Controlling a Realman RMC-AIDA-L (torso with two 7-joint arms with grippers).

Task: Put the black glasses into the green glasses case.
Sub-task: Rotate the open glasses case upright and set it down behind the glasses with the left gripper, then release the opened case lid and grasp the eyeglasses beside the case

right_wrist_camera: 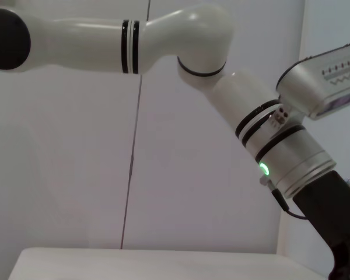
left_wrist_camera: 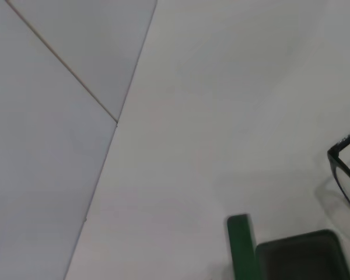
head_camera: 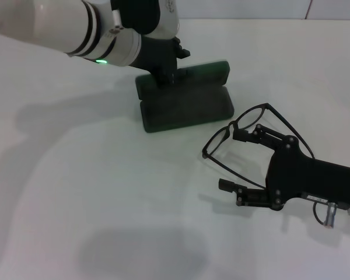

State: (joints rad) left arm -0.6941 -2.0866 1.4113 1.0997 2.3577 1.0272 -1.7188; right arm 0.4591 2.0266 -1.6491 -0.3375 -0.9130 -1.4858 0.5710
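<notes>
The green glasses case lies open at the far middle of the table, its lid standing up at the back. My left gripper is above the lid's middle, clear of it. The black glasses rest on the table right of the case, lenses towards it, temple arms unfolded and pointing to the near right. My right gripper is open, well above the glasses, pointing level over them. The left wrist view shows the case's lining, the lid edge and one corner of the glasses.
The white table spreads to the near left. My left arm crosses the far left above it and shows in the right wrist view. Grey wall panels stand behind the table.
</notes>
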